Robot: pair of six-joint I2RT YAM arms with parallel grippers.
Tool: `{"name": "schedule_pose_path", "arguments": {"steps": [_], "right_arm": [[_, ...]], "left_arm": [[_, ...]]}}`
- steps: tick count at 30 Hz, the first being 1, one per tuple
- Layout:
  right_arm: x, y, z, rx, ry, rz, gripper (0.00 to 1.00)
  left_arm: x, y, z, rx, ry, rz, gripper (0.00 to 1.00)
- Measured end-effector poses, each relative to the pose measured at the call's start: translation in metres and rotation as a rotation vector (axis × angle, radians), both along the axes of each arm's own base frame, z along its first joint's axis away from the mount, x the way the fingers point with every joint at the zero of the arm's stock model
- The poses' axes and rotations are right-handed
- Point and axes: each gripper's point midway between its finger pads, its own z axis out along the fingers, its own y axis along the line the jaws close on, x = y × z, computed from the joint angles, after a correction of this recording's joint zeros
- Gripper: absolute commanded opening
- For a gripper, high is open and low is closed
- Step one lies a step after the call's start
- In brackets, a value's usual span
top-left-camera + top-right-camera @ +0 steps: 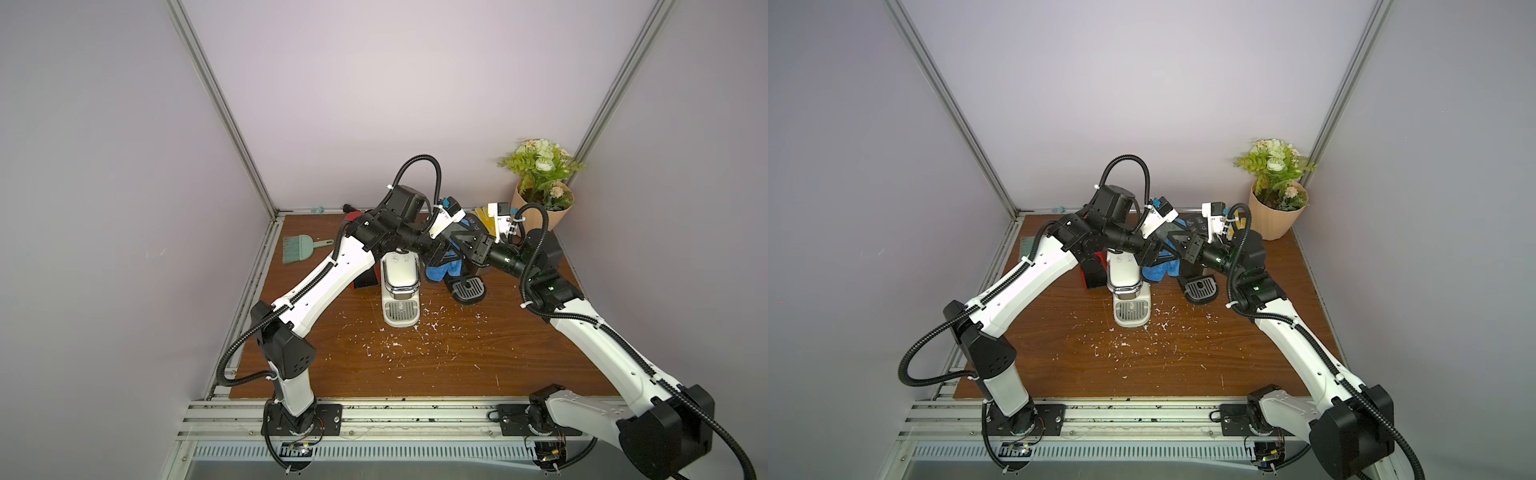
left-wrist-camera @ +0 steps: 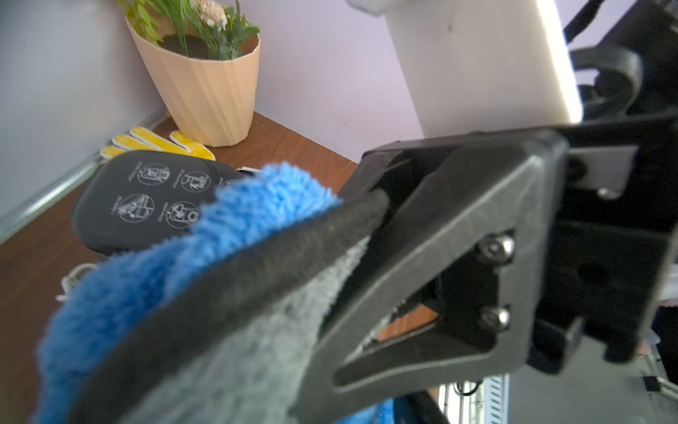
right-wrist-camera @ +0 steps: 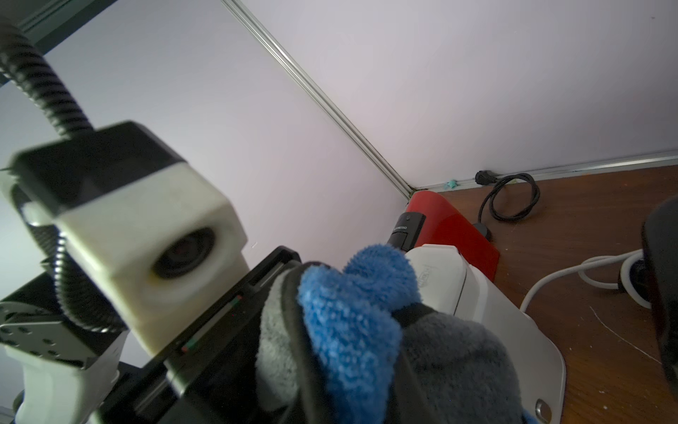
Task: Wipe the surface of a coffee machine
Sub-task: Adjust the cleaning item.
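A white coffee machine (image 1: pixel 401 286) (image 1: pixel 1129 291) stands mid-table, its top partly under my left arm. Just right of it a blue and grey cloth (image 1: pixel 440 272) (image 1: pixel 1158 272) hangs in the air, where both grippers meet. In the right wrist view my right gripper (image 3: pixel 354 304) is shut on the cloth (image 3: pixel 352 323), with blue pile bunched between its dark fingers. The left wrist view shows one of those right fingers (image 2: pixel 257 279) lying across the cloth (image 2: pixel 257 205). My left gripper (image 1: pixel 436 255) is at the cloth's other side; cloth hides its jaws.
A black coffee machine (image 1: pixel 467 286) stands right of the cloth and a red one (image 3: pixel 447 224) left of the white one. Also here: a green brush (image 1: pixel 301 247), a potted plant (image 1: pixel 540 208), yellow gloves (image 2: pixel 157 143), a coiled black cable (image 3: pixel 510 198) and white crumbs (image 1: pixel 415 336).
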Motion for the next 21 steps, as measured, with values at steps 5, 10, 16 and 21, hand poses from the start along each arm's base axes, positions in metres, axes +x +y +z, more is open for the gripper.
{"name": "schedule_pose_path", "arguments": {"steps": [5, 10, 16, 21], "right_arm": [[-0.007, -0.006, -0.008, -0.056, 0.017, -0.045, 0.11], [-0.023, -0.026, -0.021, -0.112, 0.024, -0.122, 0.09], [-0.028, -0.089, -0.049, -0.167, 0.07, -0.333, 0.08], [-0.017, -0.145, -0.062, -0.17, 0.105, -0.519, 0.08]], "left_arm": [[0.006, 0.002, -0.015, 0.054, -0.027, 0.062, 0.68], [0.012, 0.02, -0.025, 0.111, -0.08, 0.163, 0.72], [0.01, 0.054, -0.027, 0.132, -0.131, 0.308, 0.71], [0.004, 0.079, -0.039, 0.12, -0.13, 0.398, 0.7]]}}
